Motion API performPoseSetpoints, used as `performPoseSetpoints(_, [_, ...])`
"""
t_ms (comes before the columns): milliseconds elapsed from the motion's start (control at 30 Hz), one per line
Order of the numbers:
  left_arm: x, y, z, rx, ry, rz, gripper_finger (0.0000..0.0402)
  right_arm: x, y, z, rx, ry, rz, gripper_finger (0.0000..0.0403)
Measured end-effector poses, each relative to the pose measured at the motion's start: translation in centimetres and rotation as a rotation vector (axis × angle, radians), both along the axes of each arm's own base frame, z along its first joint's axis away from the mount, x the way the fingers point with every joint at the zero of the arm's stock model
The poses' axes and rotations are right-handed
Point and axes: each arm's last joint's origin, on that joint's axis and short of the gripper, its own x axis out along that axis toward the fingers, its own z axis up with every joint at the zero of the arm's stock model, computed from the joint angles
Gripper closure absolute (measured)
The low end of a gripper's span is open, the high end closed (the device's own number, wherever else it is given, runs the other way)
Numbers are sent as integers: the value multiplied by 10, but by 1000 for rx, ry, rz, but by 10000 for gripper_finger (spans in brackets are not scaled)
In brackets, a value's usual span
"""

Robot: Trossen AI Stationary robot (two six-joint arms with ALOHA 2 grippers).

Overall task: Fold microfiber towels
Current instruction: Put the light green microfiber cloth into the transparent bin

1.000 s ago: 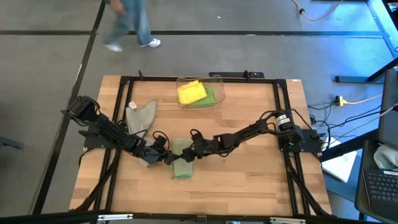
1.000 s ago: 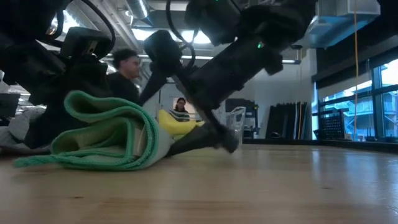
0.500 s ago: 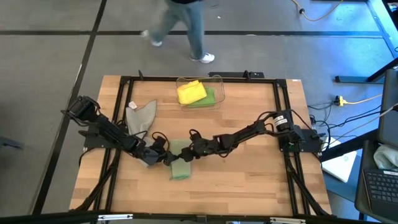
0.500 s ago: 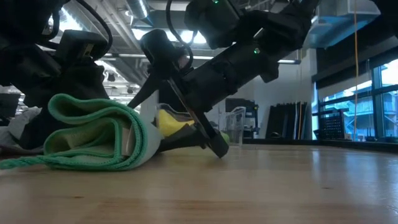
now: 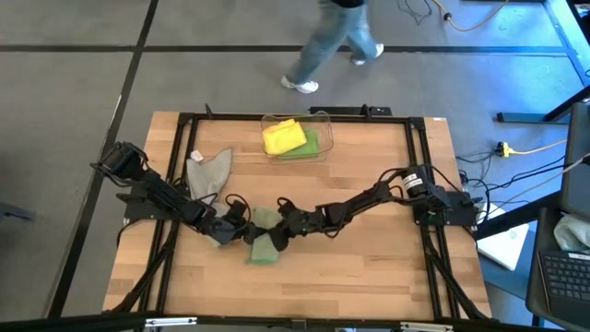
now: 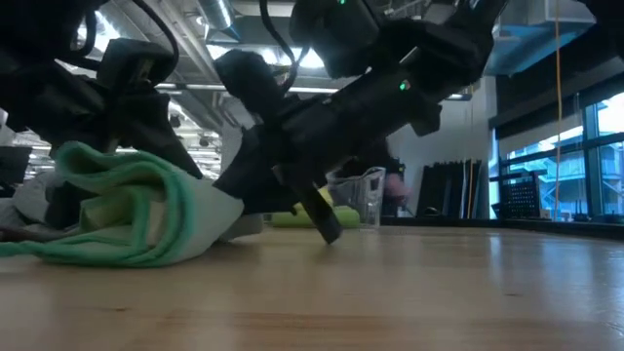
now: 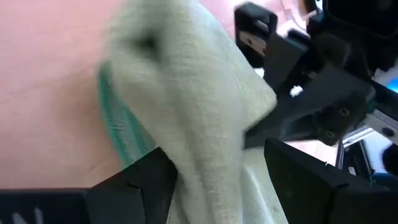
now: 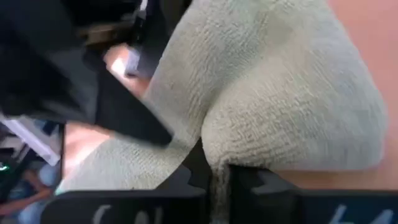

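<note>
light: bright, even overhead; blue cast on floor, right edge of high view
glare: ceiling lights (image 6: pixel 210 54) blown out, upper left of low view
shadows: arms near-silhouettes in low view
blur: both wrist views soft; pale towel (image 7: pixel 205 118) smeared
focus: low-view foreground tabletop (image 6: pixel 409 302) soft

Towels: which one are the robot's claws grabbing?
The pale sage green towel at the table's middle, between the left claw and right claw. The grey towel lies alone; the yellow towel sits in the clear bin.
</note>
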Motion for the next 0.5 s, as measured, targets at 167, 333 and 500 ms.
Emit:
performPoseSetpoints(167, [0, 0, 1, 17, -2, -5, 169, 0, -2, -2, -78, 1, 53, 385])
performPoseSetpoints(333, [0, 2, 14, 74, -71, 18, 169, -11, -3, 9, -183, 130, 182, 385])
performPoseSetpoints(500, [-3, 6, 41, 200, -203, 86, 169, -31, -19, 45, -385, 238, 257, 385])
